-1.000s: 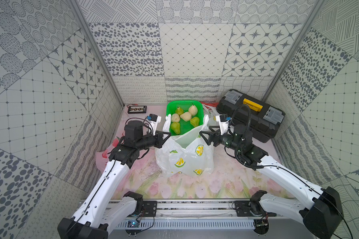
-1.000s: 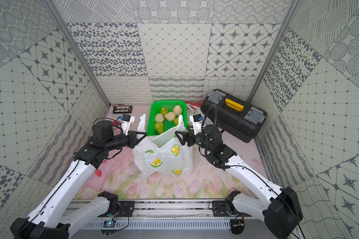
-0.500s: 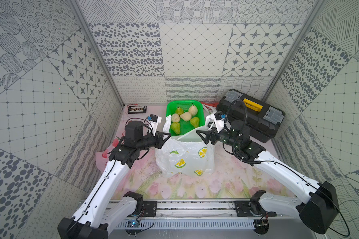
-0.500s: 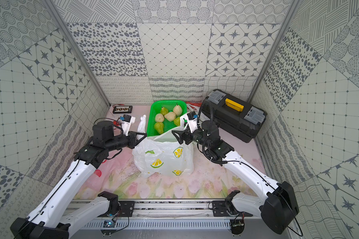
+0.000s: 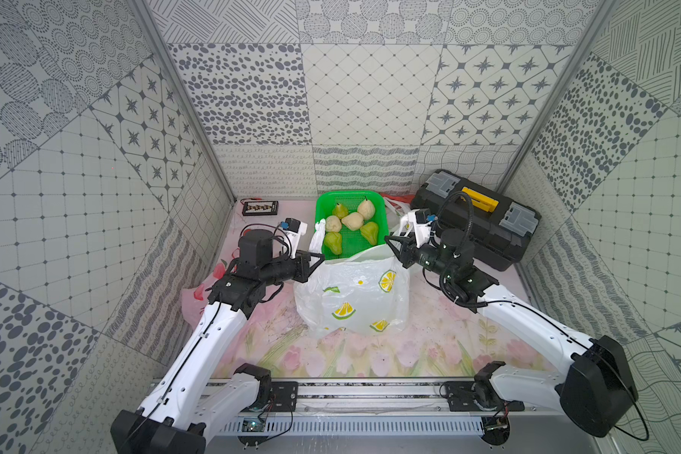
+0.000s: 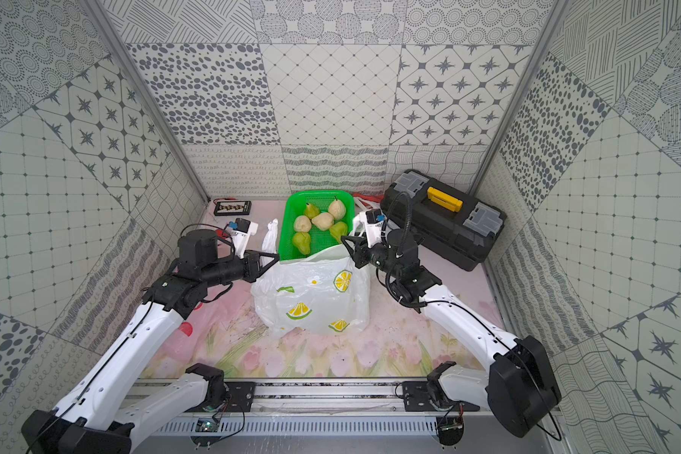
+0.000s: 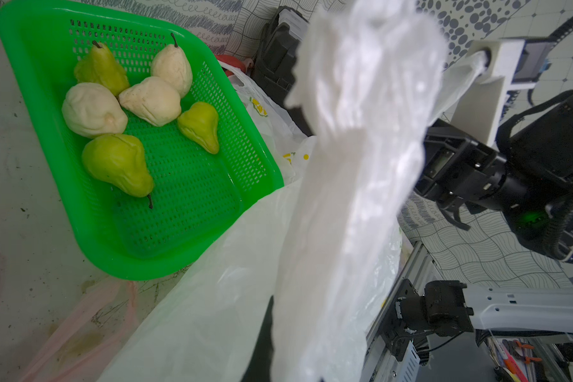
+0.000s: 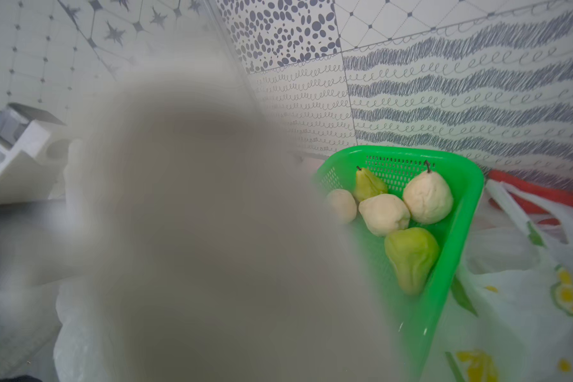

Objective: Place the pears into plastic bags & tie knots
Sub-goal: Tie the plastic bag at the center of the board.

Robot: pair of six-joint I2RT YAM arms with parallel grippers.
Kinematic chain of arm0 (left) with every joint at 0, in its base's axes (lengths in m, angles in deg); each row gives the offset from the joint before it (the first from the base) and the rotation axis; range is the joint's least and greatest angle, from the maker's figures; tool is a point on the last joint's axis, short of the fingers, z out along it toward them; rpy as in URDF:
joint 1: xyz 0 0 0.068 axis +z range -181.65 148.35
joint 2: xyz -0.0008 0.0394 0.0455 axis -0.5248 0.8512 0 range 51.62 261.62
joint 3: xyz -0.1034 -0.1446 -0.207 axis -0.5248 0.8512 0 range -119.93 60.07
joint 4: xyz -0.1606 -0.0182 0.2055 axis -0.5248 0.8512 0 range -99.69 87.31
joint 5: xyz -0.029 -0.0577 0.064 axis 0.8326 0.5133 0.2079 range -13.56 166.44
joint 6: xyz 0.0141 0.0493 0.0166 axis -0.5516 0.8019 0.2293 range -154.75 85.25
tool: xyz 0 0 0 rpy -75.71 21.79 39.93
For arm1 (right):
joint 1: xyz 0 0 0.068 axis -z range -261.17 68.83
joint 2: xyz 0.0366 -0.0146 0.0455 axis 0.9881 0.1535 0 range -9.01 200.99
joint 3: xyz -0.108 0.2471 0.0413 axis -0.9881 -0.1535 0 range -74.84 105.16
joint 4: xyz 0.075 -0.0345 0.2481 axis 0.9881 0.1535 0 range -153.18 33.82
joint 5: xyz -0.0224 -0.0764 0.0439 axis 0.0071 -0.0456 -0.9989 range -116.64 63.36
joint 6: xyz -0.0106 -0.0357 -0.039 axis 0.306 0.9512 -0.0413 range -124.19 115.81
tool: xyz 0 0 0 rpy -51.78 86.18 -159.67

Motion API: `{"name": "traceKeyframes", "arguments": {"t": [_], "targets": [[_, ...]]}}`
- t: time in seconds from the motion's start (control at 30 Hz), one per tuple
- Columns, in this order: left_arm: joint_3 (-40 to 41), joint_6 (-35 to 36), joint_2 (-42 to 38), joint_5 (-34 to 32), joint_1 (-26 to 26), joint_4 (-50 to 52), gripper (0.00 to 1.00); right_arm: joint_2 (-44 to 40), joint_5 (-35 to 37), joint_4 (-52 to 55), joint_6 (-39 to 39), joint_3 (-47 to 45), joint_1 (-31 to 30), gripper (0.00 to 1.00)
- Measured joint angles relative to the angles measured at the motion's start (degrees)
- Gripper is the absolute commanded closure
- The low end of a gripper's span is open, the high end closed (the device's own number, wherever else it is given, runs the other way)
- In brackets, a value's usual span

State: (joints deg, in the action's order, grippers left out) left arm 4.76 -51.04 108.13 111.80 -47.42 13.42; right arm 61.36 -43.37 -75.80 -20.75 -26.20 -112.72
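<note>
Six pears lie unbagged in the green basket as the left tool, clamped shut, holds a handle of the untied lemon-print bag standing on the worktop; the right tool meets the opposite rim, its grip impossible to tell.

A green basket on the desk holds six pears, three cream and three yellow-green, clustered together. At the basket's four o'clock a white plastic bag overlaps its rim, one crumpled handle standing blurred close to the lens.
</note>
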Motion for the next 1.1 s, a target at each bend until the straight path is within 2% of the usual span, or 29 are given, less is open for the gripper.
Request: {"name": "traceKeyframes", "arguments": {"t": [0.2, 0.33, 0.47, 0.6, 0.8, 1.1], "targets": [[-5.0, 1.4, 4.1, 2.1, -0.1, 5.6, 1.0, -1.2, 6.8, 12.9, 7.0, 4.5, -8.8, 1.0], [-7.6, 3.1, 6.9, 5.5, -1.0, 9.2, 1.0, -1.6, 11.2, 24.7, 13.3, 11.3, -16.1, 1.0], [-10.6, 6.5, 10.6, 8.5, -4.4, 12.9, 1.0, 1.5, 12.8, 36.8, 18.4, 21.2, -20.9, 1.0], [-12.2, 10.1, 12.9, 11.2, -6.3, 15.4, 1.0, 7.4, 13.3, 46.6, 22.6, 30.7, -21.8, 1.0], [-12.7, 14.4, 13.9, 16.6, -7.8, 16.3, 1.0, 13.3, 11.6, 54.9, 25.6, 36.2, -21.7, 0.99], [-13.6, 18.4, 14.7, 21.3, -8.8, 16.9, 0.8, 16.7, 7.7, 59.5, 26.2, 39.0, -21.7, 0.99]]}}
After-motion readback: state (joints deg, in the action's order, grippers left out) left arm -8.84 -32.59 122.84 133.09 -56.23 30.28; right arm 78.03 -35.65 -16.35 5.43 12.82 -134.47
